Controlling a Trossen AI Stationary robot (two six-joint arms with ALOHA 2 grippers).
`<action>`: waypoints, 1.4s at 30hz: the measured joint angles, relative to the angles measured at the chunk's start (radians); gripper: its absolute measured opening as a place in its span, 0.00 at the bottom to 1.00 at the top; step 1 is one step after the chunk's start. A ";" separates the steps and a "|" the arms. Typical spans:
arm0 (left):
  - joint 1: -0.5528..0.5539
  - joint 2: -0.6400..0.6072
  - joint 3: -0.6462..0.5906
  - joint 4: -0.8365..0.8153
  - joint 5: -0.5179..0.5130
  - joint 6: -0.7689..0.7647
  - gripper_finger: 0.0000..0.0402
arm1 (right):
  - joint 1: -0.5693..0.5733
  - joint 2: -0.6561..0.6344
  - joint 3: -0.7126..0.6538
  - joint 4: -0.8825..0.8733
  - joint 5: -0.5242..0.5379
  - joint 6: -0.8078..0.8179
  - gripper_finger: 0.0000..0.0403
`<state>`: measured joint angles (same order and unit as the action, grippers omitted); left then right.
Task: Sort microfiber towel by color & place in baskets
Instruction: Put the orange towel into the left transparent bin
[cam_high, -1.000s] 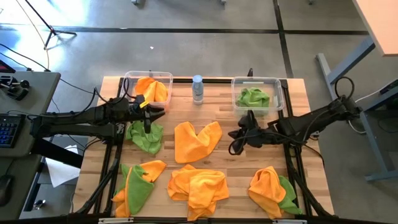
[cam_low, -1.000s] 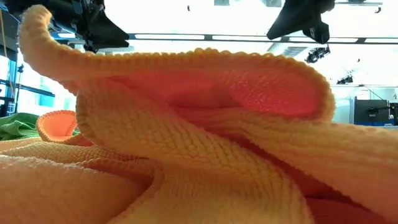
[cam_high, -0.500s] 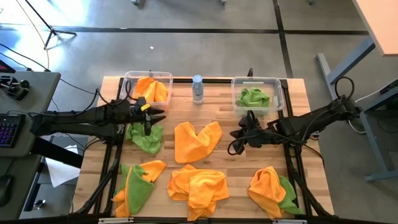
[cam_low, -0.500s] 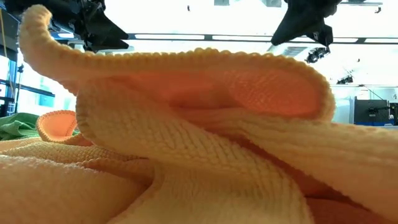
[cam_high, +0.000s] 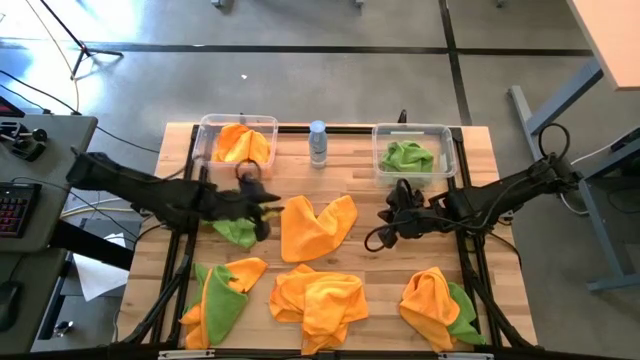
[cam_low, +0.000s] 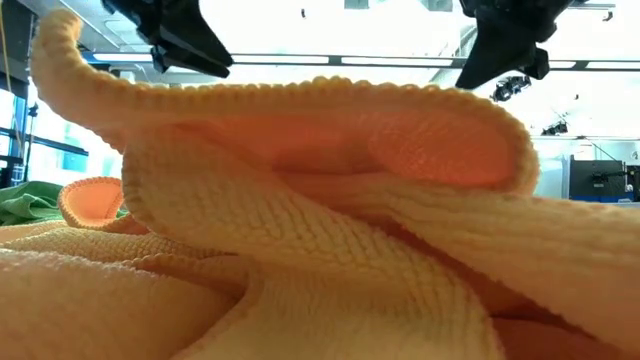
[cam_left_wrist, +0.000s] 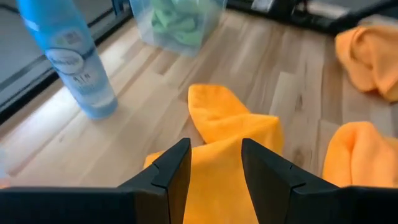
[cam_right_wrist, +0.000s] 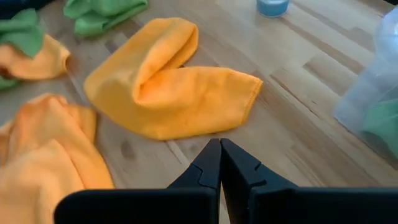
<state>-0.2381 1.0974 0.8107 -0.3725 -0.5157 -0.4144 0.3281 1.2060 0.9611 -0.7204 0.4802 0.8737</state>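
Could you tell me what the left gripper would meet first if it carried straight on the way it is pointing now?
Most likely the folded orange towel in the table's middle: the open left gripper points right at it, empty. How high it hangs above the cloth is unclear.

bottle label (cam_left_wrist: 73, 60): carried printed lettering, too blurred to be read
other readable text: none was seen in any view
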 joint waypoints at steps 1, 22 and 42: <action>-0.006 0.041 0.028 -0.008 -0.007 -0.009 0.32 | 0.000 0.000 0.000 -0.002 -0.019 -0.018 0.00; 0.109 0.767 0.574 -0.192 0.345 0.080 0.32 | 0.000 0.000 0.000 -0.060 -0.277 -0.229 0.00; 0.109 1.001 0.604 -0.281 0.390 0.040 0.11 | 0.000 0.000 0.000 -0.076 -0.313 -0.382 0.00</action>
<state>-0.1292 2.0985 1.4147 -0.6531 -0.1256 -0.3749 0.3283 1.2057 0.9611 -0.7968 0.1676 0.4915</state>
